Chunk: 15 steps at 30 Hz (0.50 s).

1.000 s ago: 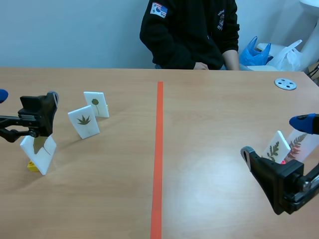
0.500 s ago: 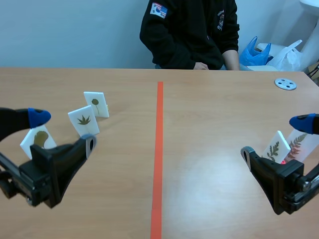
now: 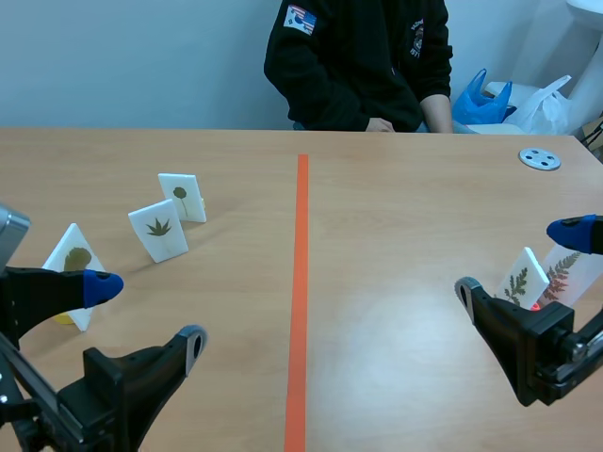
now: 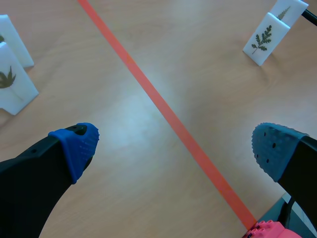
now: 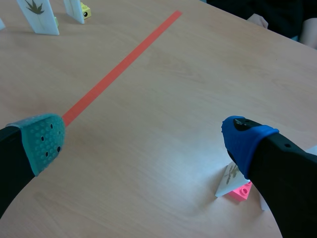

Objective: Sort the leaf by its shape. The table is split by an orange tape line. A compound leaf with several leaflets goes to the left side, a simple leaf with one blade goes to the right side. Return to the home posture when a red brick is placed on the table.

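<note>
The left gripper (image 3: 149,313) lets go of the round-leaf card (image 3: 73,256) and pulls back toward the robot, its fingers spread.

The table (image 3: 405,235) has a smooth wood-grain top, light brown, with a soft sheen where the light pools on it. The tape line (image 3: 300,282) down it is flat, matt orange. The white cards (image 3: 170,247) look like smooth hard plastic (slightly glossy on the faces), each carrying a dry, flat leaf (image 3: 158,227). The left gripper (image 4: 176,146) and right gripper (image 5: 143,136) have matt black fingers (image 4: 29,173) that look like plastic, tipped with soft, dimpled, rubbery pads (image 5: 45,141). The pink brick (image 5: 239,191) is shiny moulded plastic. The person's jacket (image 3: 349,66) is dark matt cloth; the bags (image 3: 482,99) are thin, crinkled, glossy plastic.
</note>
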Available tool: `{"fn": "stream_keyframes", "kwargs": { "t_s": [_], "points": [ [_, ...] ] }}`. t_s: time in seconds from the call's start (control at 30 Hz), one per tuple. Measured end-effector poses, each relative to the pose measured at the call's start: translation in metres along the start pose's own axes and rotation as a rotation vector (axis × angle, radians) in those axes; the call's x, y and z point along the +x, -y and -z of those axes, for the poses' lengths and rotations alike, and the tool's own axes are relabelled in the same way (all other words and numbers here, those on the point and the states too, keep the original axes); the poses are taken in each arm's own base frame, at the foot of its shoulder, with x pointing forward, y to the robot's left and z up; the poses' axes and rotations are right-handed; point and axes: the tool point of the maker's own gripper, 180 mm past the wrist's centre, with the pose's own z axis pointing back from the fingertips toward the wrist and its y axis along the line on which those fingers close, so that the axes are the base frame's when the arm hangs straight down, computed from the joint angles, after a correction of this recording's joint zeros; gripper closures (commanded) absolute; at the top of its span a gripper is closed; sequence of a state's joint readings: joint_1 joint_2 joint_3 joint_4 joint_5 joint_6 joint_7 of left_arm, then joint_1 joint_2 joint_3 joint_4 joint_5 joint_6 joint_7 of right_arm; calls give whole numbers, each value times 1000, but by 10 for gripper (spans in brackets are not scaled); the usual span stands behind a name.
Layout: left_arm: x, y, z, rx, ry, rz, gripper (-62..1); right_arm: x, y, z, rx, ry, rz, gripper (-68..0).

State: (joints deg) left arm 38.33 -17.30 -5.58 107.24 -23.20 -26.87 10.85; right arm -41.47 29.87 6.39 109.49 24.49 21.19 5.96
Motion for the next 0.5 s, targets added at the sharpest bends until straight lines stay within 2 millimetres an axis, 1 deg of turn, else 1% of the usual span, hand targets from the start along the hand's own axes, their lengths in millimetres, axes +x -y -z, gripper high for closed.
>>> {"fn": "stream_keyframes", "kwargs": {
  "t_s": [0.2,0.5],
  "points": [
    [7,-6,3,18,22,12,-623,0,0,0,0,-1,0,-679],
    [7,-6,3,18,21,12,-623,0,0,0,0,-1,0,-679]
  ]
}}
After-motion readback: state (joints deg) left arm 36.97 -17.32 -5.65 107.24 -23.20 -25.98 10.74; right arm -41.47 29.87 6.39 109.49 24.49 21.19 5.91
